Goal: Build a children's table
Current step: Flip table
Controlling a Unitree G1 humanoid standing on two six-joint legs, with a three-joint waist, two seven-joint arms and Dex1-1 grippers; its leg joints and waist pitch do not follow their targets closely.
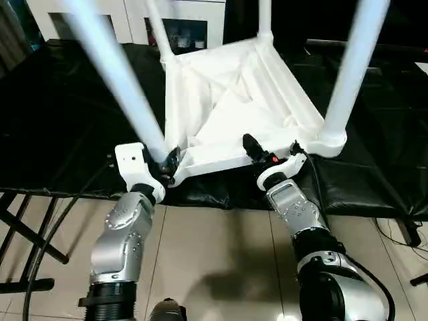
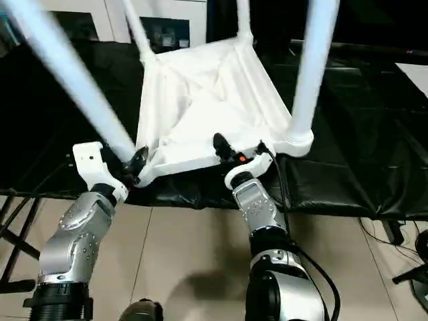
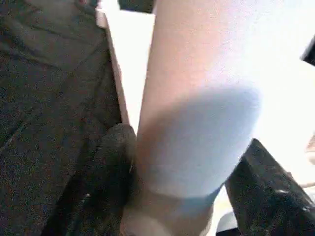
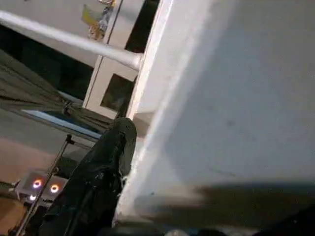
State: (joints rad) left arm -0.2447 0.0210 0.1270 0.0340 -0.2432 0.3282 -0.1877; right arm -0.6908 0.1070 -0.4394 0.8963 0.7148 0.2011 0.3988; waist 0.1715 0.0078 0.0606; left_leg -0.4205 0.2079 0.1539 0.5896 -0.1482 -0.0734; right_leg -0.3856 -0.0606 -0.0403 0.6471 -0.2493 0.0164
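The children's table lies upside down on a black mat [image 1: 60, 114], its white ribbed underside [image 1: 227, 100] facing up. Four white legs stand in the corner sockets: near left [image 1: 114, 60], near right [image 1: 351, 67], far left [image 1: 157, 30], far right [image 1: 265, 17]. My left gripper [image 1: 167, 164] is shut on the base of the near-left leg [image 3: 197, 98], with a black finger [image 3: 106, 182] on each side. My right gripper [image 1: 257, 152] straddles the top's near rim [image 4: 147, 147]; one finger [image 4: 98, 177] lies against the inner side.
The mat's front edge runs just beyond my forearms, with tiled floor [image 1: 214, 254] below it. A black folding stand [image 1: 20, 227] and cables sit at the lower left. White cabinets [image 1: 180, 27] stand at the back.
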